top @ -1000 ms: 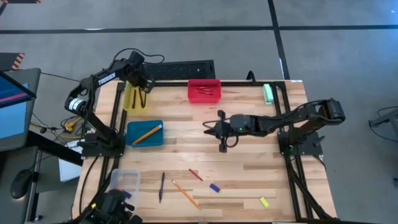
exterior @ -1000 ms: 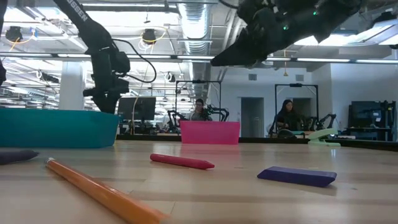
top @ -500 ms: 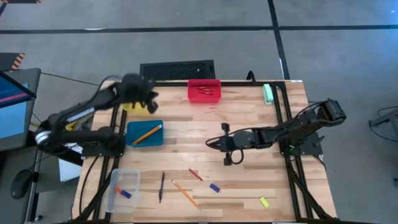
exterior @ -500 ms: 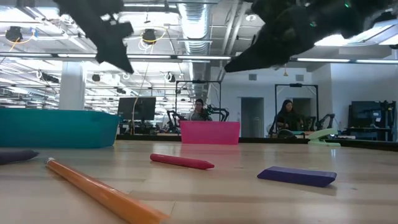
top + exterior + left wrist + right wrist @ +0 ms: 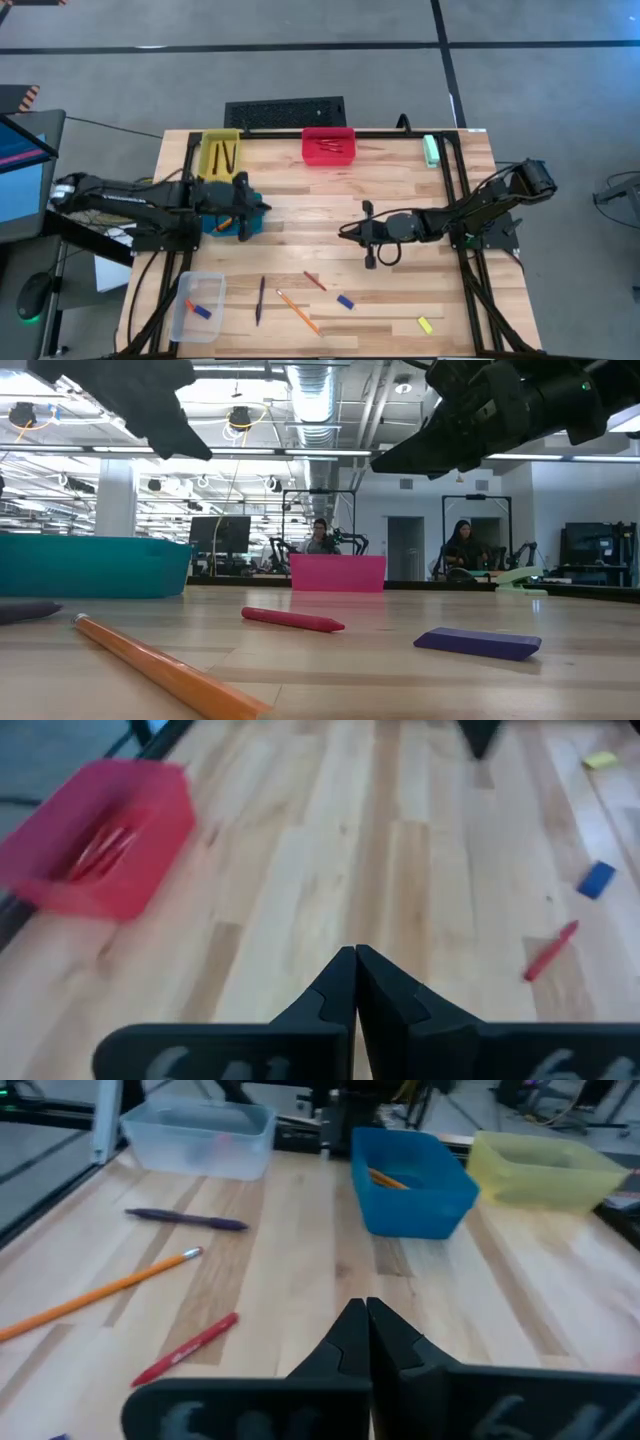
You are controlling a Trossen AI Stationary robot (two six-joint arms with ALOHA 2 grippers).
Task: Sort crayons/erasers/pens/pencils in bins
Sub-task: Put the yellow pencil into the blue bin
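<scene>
Both grippers closed and empty, loose items waiting near the front edge.

The right gripper (image 5: 345, 232), fingers pressed together, hovers over mid-table; it should open before descending on the crayon (image 5: 315, 281), which lies nearer the front, beside the pencil (image 5: 298, 311). Farther off, the left gripper (image 5: 262, 210), also closed, hangs at the blue bin (image 5: 212, 222).

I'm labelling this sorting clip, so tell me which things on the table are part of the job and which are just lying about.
Part of the job:
yellow plastic bin
red plastic bin
teal-blue plastic bin
clear plastic bin
long orange pencil
slim dark purple pen
short red crayon
blue eraser block
yellow eraser block

Just lying about:
black keyboard
pale green block
</scene>
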